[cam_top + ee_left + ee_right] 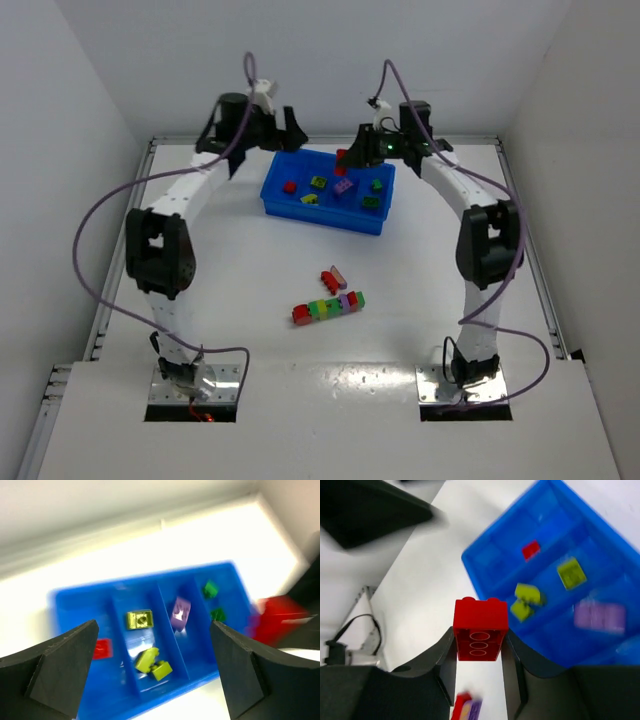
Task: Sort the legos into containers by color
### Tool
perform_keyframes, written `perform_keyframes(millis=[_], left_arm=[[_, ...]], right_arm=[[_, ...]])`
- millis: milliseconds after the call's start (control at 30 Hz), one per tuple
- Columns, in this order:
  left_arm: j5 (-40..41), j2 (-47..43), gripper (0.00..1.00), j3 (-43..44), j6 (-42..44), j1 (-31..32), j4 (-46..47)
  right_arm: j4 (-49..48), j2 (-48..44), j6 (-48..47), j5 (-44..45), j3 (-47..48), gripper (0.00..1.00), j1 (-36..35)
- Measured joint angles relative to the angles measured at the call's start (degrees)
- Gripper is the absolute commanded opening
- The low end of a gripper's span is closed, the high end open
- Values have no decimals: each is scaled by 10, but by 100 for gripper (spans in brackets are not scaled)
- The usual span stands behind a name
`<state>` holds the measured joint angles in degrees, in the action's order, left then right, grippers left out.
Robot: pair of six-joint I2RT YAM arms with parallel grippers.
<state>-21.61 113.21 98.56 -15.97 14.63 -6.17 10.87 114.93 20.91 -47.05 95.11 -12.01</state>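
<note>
The right jaws are pinched on a red brick [480, 622], which is held off the tabletop [250, 300] near the far rim of the blue tray [322, 216]. The left jaws are spread wide with nothing between them and are held near the tray's far left corner.

Four compartments are seen in the tray, counted here from the left in the top view. A second red brick [102, 648] lies in the first, three yellow-green bricks [140, 619] in the next, a purple brick [180, 611] in the third, and two green bricks [210, 588] in the last.

On the tabletop, well in front of the tray, a multicoloured strip [328, 307] of joined bricks is seen. A small red and pink piece [333, 277] lies just beyond it. Both wrist views are blurred in part.
</note>
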Motion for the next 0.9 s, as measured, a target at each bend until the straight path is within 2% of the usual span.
perform_keyframes(millis=[167, 267, 333, 433, 567, 633, 767, 900], left_arm=[[-75, -120, 100, 1, -42, -141, 8], [-114, -159, 100, -8, -48, -234, 6], [-121, -181, 100, -38, -44, -265, -1], [-132, -215, 100, -102, -23, -265, -22], [-136, -261, 100, -177, 24, -241, -54], [-136, -282, 100, -196, 48, -230, -63], [-136, -306, 100, -210, 76, -215, -66], [-136, -309, 100, -214, 88, -206, -66]], right_arm=[[-9, 129, -3, 30, 152, 0, -82], [-16, 183, -3, 53, 192, 0, -132], [-16, 219, -2, 74, 219, 3, -161], [-9, 283, 5, 107, 270, 8, -191], [-12, 313, 14, 157, 314, 7, -196], [-11, 313, 13, 186, 319, 7, -190], [-14, 314, 11, 221, 319, 0, -180], [-20, 314, 14, 230, 319, 0, -175]])
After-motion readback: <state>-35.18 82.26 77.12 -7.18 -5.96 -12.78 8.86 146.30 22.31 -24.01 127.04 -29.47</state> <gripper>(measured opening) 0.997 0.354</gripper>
